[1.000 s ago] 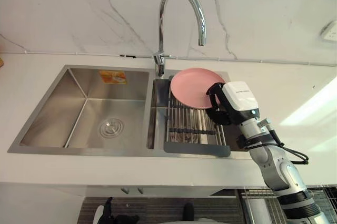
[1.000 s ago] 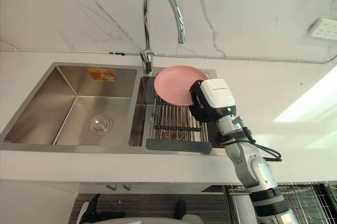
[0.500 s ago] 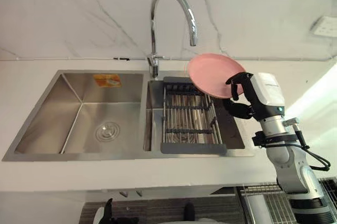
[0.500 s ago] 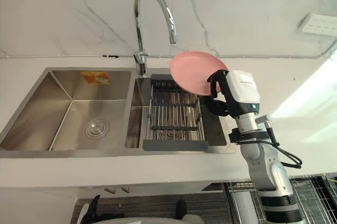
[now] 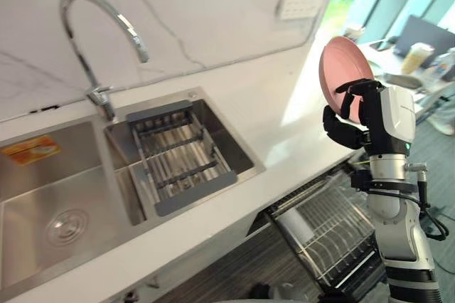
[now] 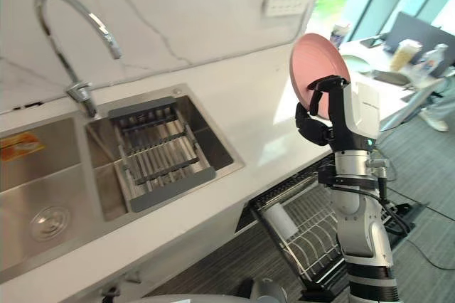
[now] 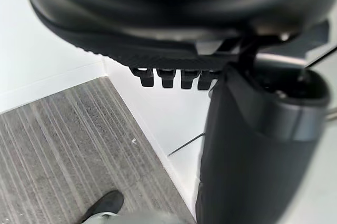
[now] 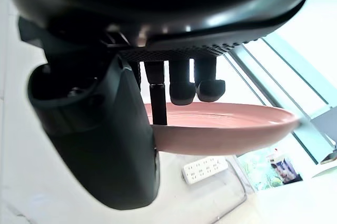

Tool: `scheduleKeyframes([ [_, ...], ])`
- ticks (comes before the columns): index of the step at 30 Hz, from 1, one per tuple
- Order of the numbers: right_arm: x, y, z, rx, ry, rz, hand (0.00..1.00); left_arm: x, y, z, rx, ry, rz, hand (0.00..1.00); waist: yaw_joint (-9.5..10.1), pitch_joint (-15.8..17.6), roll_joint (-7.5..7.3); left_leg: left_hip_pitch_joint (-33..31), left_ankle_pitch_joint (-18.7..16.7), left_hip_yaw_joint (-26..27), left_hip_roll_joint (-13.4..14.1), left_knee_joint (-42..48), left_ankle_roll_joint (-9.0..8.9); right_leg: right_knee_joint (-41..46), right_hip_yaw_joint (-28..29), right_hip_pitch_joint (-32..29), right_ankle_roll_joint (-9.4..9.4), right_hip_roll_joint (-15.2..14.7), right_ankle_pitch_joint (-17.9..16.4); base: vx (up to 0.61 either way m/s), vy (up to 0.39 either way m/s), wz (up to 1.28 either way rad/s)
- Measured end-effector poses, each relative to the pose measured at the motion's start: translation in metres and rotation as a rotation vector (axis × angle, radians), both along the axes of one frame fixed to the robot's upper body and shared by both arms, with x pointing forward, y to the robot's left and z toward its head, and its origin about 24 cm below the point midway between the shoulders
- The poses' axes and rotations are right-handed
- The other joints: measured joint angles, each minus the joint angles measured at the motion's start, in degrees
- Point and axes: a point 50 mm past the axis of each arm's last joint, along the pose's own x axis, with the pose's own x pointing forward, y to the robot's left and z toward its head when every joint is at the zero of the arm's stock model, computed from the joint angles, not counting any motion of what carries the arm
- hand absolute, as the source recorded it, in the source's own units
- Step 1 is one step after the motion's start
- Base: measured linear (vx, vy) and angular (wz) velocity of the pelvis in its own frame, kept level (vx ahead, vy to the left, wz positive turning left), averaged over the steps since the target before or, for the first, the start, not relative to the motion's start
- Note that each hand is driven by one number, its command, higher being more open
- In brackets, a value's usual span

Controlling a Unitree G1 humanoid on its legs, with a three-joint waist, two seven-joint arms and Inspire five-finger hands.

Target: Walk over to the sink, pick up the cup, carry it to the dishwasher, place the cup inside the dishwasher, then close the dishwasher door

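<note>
I hold no cup; the thing in hand is a round pink plate. My right hand is shut on its lower rim and holds it on edge, out past the right end of the white counter. In the right wrist view the fingers curl over the plate and the thumb clamps it from the other side. Below the hand, the dishwasher's wire rack is pulled out under the counter. My left hand hangs relaxed over grey floor, holding nothing.
A double steel sink is set in the counter, with a grey drying rack in its right basin and a tall chrome faucet behind. A wall socket sits on the marble backsplash. Desks with clutter stand far right.
The right hand lifted the pink plate off the sink's drying rack and carried it right, past the counter's end. The camera has swung right, bringing the dishwasher rack into view.
</note>
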Motion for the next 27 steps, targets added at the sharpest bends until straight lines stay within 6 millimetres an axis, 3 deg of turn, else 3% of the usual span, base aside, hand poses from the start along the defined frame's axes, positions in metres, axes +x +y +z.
scheduleKeyframes([
  [1,0.002,0.001,0.004,0.001,-0.019,0.001,0.00,0.000,0.003,0.001,0.005,0.002,0.003,1.00,0.36,0.1,-0.37,0.3,0.4,0.9,0.0,-1.5,-2.19,-3.6,1.1,0.2,1.76,1.7,1.5,-0.13,-0.302,-1.55],
  [2,0.004,0.000,0.007,0.005,-0.033,-0.006,0.00,0.000,0.009,0.002,0.016,0.014,0.005,1.00,1.19,0.0,-0.81,-0.1,1.8,3.9,0.6,-2.5,-2.69,-10.8,2.9,1.8,4.45,4.0,2.5,-0.10,-0.149,-0.83],
  [3,0.005,-0.002,0.007,-0.001,-0.027,-0.014,0.00,0.000,0.009,0.001,0.012,0.022,0.009,1.00,1.17,0.0,-0.75,-0.3,2.5,4.5,0.7,-2.1,-3.10,-8.4,1.8,2.3,2.70,3.1,-0.7,-0.09,-0.200,-0.63],
  [4,0.007,-0.007,0.005,-0.017,-0.003,-0.030,0.00,-0.003,0.009,0.000,0.006,0.041,0.012,1.00,0.51,-0.2,-0.88,0.2,2.6,5.3,1.0,-1.2,-3.08,-4.2,0.1,4.8,3.58,0.3,-6.1,-0.05,-0.212,-0.28],
  [5,0.008,-0.011,0.004,-0.030,0.014,-0.041,0.00,-0.006,0.010,0.001,0.008,0.053,0.019,1.00,0.47,-0.4,-1.33,0.4,2.7,5.6,0.8,-0.2,-3.15,-6.6,0.5,8.4,6.89,-1.6,-7.6,-0.03,-0.248,-0.20],
  [6,0.007,-0.012,0.005,-0.035,0.019,-0.039,0.00,-0.006,0.011,0.001,0.011,0.053,0.027,1.00,0.45,-0.6,-1.86,0.3,2.8,5.6,0.6,0.0,-3.44,-9.0,1.8,9.5,7.93,-1.5,-7.3,-0.04,-0.257,-0.14],
  [9,0.002,-0.026,0.004,-0.047,0.079,-0.054,0.00,-0.002,-0.001,-0.002,-0.017,0.024,0.020,1.00,0.46,-0.8,-1.75,0.3,4.9,5.0,1.1,-1.7,-5.49,-16.4,1.9,12.4,7.21,1.8,-4.4,-0.08,-0.170,0.01],
  [12,-0.011,-0.037,-0.001,-0.070,0.143,-0.081,0.00,0.005,-0.014,-0.003,-0.030,-0.016,-0.022,1.00,0.09,-1.2,-2.03,0.6,6.2,4.9,1.0,-3.5,-5.94,-20.3,1.8,13.9,6.62,3.3,-3.0,-0.11,-0.053,0.02],
  [19,-0.022,-0.042,-0.018,-0.084,0.306,-0.046,0.00,0.029,-0.024,-0.001,-0.042,-0.109,-0.071,1.00,-2.39,-1.4,-2.04,0.2,7.2,4.6,0.3,-4.3,-5.57,-20.3,1.8,13.4,6.63,2.8,-2.3,-0.07,0.094,0.00],
  [27,-0.018,-0.040,-0.053,0.008,0.414,-0.052,0.00,0.049,-0.024,0.001,-0.043,-0.145,-0.113,1.00,-2.70,0.0,-1.92,-4.5,8.2,2.1,-2.4,-5.0,-4.00,-20.3,0.9,9.1,7.16,0.4,-0.4,-0.07,0.167,0.08],
])
